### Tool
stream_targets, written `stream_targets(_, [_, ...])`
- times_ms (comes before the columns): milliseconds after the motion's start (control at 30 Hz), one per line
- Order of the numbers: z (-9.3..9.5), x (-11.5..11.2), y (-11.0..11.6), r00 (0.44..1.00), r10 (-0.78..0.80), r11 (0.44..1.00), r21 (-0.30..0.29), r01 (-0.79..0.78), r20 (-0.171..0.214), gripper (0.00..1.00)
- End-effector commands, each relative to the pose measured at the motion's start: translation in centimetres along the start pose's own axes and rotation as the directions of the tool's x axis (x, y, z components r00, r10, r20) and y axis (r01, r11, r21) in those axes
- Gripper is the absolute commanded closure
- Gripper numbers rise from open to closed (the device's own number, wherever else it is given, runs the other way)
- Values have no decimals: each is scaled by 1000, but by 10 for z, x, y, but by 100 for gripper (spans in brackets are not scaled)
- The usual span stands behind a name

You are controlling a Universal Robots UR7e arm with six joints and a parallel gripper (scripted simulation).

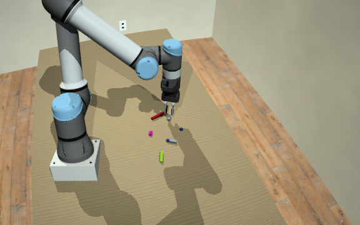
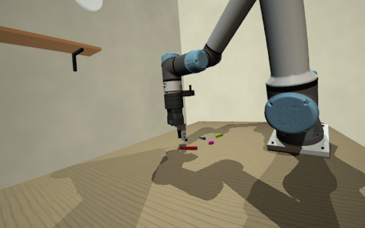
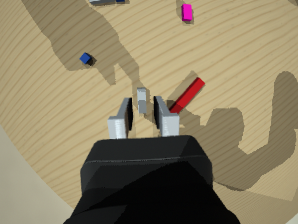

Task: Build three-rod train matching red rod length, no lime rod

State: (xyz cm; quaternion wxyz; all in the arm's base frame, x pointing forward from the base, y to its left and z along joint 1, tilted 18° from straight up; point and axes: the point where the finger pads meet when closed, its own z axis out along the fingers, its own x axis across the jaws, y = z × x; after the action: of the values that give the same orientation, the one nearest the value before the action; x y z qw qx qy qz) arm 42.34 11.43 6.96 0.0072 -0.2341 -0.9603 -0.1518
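My gripper [image 1: 169, 114] [image 2: 182, 139] [image 3: 143, 106] is open and empty, pointing down low above a grey rod [image 1: 169, 118] [image 2: 182, 144] [image 3: 142, 94]. In the wrist view that rod runs lengthwise between the fingers. The red rod [image 1: 157, 115] [image 2: 188, 147] [image 3: 189, 94] lies slantwise close beside it. A second grey rod [image 1: 172, 141] [image 2: 201, 137] [image 3: 102, 2] lies end to end with a blue rod [image 1: 167, 140] [image 2: 204, 138] [image 3: 120, 1]; any small gap is too small to tell. Another blue rod [image 1: 181, 129] [image 2: 186, 139] [image 3: 86, 58] lies alone. A magenta rod [image 1: 150, 133] [image 2: 211, 142] [image 3: 187, 12] lies apart.
A lime rod [image 1: 161, 156] [image 2: 219, 135] lies on the robot's table [image 1: 230, 187] beyond the grey and blue pair. The near red rod end is close to the finger on its side. The arm's base [image 1: 75, 172] [image 2: 312, 149] stands farther off.
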Motion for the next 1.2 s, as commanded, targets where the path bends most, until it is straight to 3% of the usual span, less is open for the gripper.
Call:
stream_targets(0, [9,1,0,1000,1,1000,0,-1,-1,46])
stream_targets(1167, [16,-1,0,1000,1,1000,-1,-1,2,46])
